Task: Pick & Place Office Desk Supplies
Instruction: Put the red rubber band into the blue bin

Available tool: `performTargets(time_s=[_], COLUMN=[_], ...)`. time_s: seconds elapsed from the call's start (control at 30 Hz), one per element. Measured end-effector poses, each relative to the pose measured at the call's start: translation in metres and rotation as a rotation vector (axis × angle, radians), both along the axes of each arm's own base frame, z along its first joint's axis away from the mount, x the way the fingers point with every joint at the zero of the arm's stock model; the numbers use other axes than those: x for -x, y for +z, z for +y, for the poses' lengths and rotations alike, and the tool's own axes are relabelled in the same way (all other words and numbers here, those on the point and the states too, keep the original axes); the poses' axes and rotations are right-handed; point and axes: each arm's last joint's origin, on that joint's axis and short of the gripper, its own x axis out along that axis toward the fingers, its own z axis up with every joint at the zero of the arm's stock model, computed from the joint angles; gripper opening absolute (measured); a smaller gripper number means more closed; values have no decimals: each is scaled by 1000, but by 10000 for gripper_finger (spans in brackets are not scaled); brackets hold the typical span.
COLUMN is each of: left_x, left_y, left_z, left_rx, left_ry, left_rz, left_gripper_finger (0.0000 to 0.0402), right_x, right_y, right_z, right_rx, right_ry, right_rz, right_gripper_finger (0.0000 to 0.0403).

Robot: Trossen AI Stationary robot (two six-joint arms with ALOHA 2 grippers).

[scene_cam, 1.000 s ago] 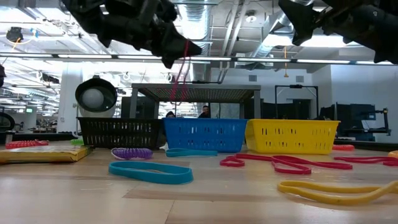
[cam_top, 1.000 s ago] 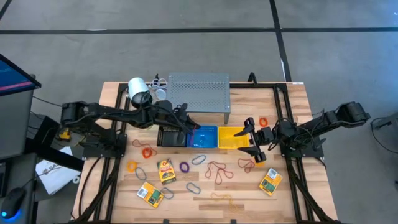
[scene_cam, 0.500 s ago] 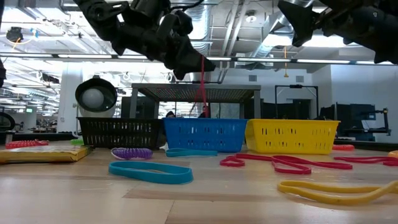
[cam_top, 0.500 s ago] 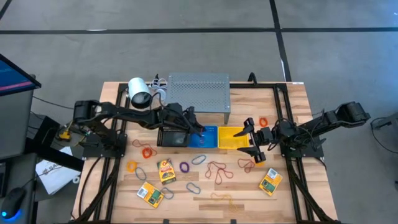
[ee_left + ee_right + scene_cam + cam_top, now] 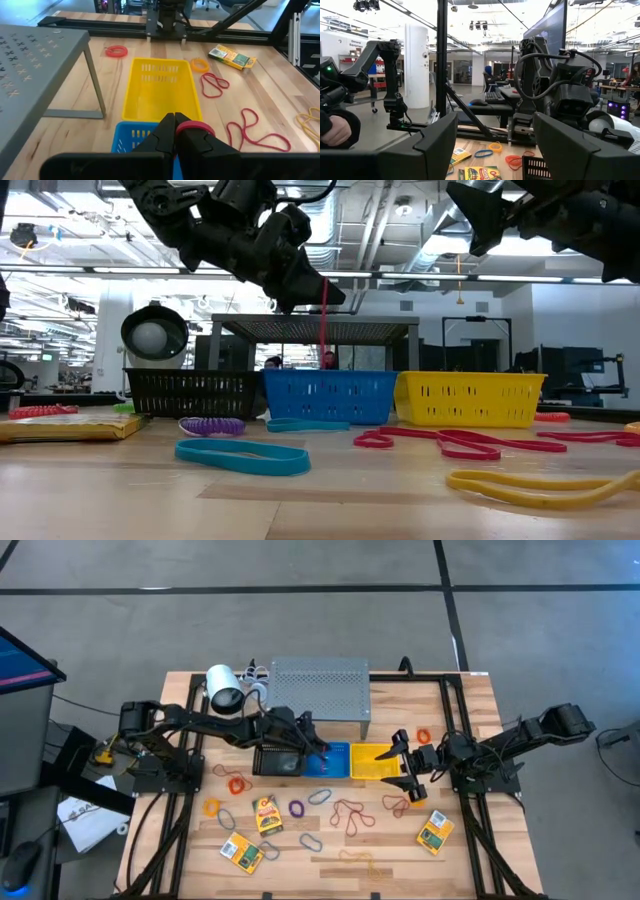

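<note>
I have the left end effector (image 5: 322, 288) clenched on a red band loop (image 5: 324, 325), which hangs straight down from its tip over the blue basket (image 5: 330, 397). Compared with 1 second ago, this arm has lowered and shifted slightly above the blue basket, and the band has come along with it; over the last half second it has barely shifted. From the wrist camera I see the band as a red ring pinched at the fingertips (image 5: 195, 131), with the yellow basket (image 5: 161, 90) just beyond the blue one.

My right end effector (image 5: 407, 765) hovers released, fingers spread wide, at the outer side of the yellow basket, holding nothing, and it sits where it was 1 second ago.

The other supplies lie loose on the table (image 5: 470, 840) in front of the 3 baskets: a teal band (image 5: 243, 456), a purple coil (image 5: 211, 426), red loops (image 5: 440, 440), and a crayon pack (image 5: 434, 832) near the right arm.
</note>
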Motion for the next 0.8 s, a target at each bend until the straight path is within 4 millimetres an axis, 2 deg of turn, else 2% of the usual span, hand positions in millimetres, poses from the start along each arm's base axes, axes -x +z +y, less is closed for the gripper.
performTargets(time_s=[0.23,0.43,0.8], left_x=[-1,-6,-32], left_y=[0,-16,-27], left_z=[-5,-3,-8], left_rx=[-8,-7,-11], left_ry=[4,17,-13], left_rz=[3,41,92], left_gripper_finger=[5,5,5], right_x=[0,0,0], right_y=[0,0,0], right_z=[0,0,0], right_rx=[0,0,1], right_ry=[0,0,0], right_rz=[0,0,5], right_gripper_finger=[255,255,255])
